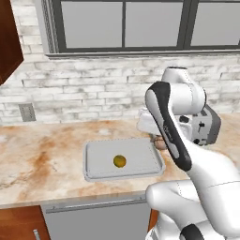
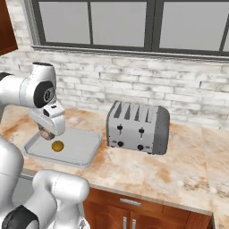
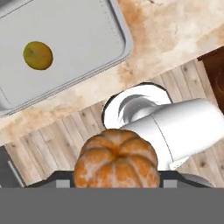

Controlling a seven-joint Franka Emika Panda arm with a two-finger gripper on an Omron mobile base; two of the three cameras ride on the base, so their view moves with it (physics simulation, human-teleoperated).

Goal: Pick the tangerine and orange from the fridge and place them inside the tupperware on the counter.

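While our gripper (image 3: 116, 181) hangs above the near edge of the counter (image 1: 42, 159), its jaws are clamped on a ribbed, pale-orange tangerine (image 3: 116, 161) that bulges up between the fingertips in the hand view. Below it we see the counter's front lip and wooden floor, so the fruit sits out over the edge rather than over the tupperware (image 1: 96, 152). That shallow grey tray lies flat on the counter just left of our arm, its rounded rim raised all round, with bare marbled stone to its left and behind it up to the brick wall (image 1: 93, 93). One small, smooth, yellow-orange fruit, the orange (image 1: 119, 161), rests near the middle of the tray floor, with open tray floor on every side of it. To the right, the silver toaster (image 2: 137, 127) stands close to the tray's right rim, narrowing the room there. From the right base view, the tangerine peeks out brownish under the hand, just above the tray's back left area.
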